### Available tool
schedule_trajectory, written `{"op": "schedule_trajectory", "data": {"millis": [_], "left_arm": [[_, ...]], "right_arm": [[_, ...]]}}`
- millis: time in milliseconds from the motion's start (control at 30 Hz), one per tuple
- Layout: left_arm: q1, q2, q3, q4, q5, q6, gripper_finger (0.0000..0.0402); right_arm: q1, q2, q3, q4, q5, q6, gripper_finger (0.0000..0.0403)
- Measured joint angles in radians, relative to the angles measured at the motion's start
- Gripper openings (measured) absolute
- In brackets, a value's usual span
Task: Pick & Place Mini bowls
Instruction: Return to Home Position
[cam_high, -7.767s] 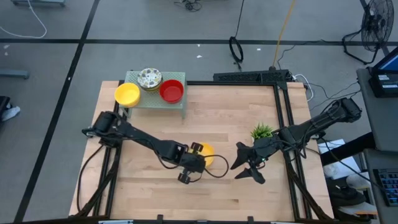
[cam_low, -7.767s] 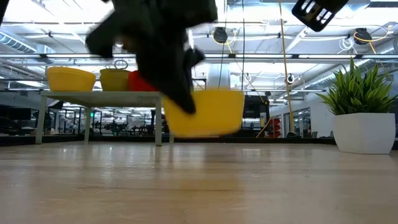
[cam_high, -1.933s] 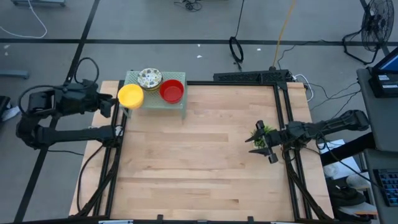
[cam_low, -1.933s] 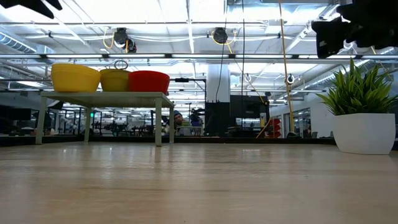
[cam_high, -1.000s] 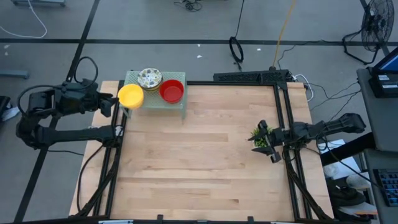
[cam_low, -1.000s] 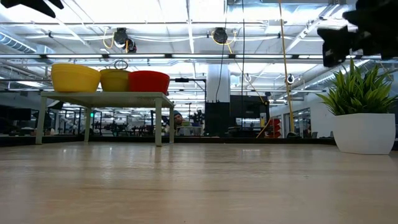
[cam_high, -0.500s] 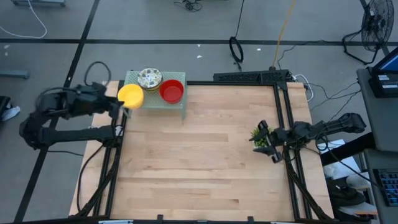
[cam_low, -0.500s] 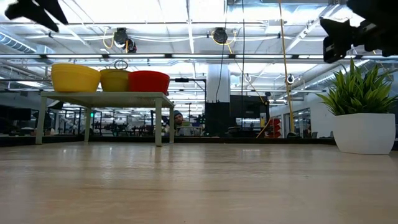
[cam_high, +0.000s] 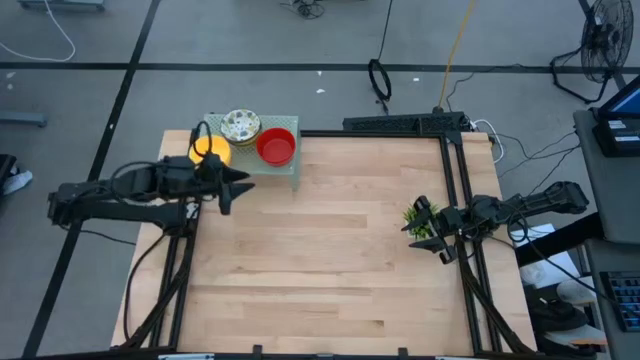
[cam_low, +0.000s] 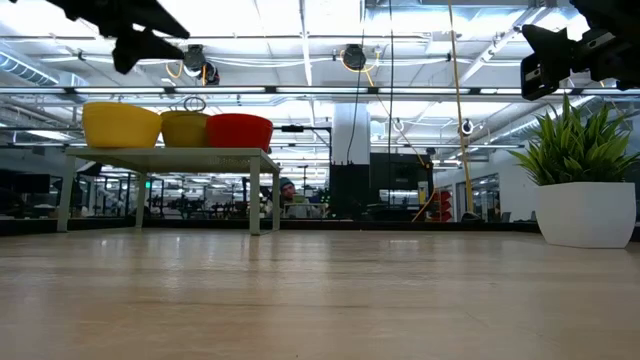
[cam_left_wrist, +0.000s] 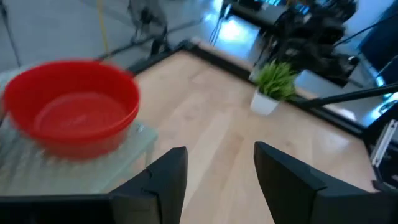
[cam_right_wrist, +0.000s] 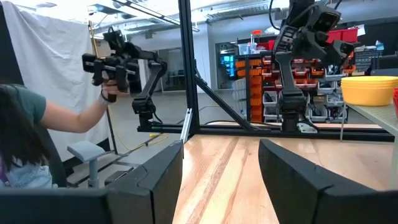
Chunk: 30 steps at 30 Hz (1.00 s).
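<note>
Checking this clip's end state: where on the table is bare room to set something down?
Bare: the table across its middle and near half, between the shelf and the plant. Crowded: the shelf, filled by yellow bowls, white bowls and red bowls, the open left gripper at its front; the right edge, with the open right gripper by the plant.

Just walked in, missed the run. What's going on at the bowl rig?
Nothing is being held. The yellow bowl, speckled white bowl and red bowl sit on the small shelf at the table's far left corner. The left end effector hangs open and empty beside the shelf; the right end effector, also open, waits by the plant at the right edge.
</note>
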Motion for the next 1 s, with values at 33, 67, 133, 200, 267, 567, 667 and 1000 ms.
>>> {"op": "schedule_trajectory", "data": {"millis": [33, 67, 133, 200, 267, 567, 667, 1000], "left_arm": [[-0.016, 0.000, -0.020, 0.044, -0.015, 0.015, 0.0188], [-0.031, 0.000, -0.043, 0.087, -0.034, 0.027, 0.0189], [-0.061, 0.000, -0.088, 0.150, -0.084, 0.043, 0.0188], [-0.090, 0.001, -0.135, 0.208, -0.127, 0.059, 0.0188], [-0.117, 0.000, -0.182, 0.258, -0.151, 0.081, 0.0188], [-0.216, 0.001, -0.385, 0.541, -0.190, 0.126, 0.0188], [-0.242, 0.001, -0.438, 0.593, -0.236, 0.116, 0.0188], [-0.318, 0.001, -0.584, 0.760, -0.258, 0.100, 0.0188]], "right_arm": [[0.000, 0.000, -0.001, 0.000, 0.000, 0.000, 0.0196], [0.000, 0.000, 0.000, 0.000, 0.000, 0.000, 0.0196], [0.000, 0.000, -0.001, 0.000, 0.000, 0.000, 0.0196], [0.000, 0.000, -0.001, 0.000, 0.000, -0.004, 0.0196], [0.000, 0.000, -0.001, 0.000, 0.000, -0.015, 0.0196], [0.000, 0.000, -0.001, 0.000, 0.001, -0.053, 0.0196], [0.000, 0.000, -0.001, 0.000, 0.002, -0.053, 0.0196], [0.000, 0.000, -0.001, 0.000, 0.003, -0.053, 0.0196]]}}
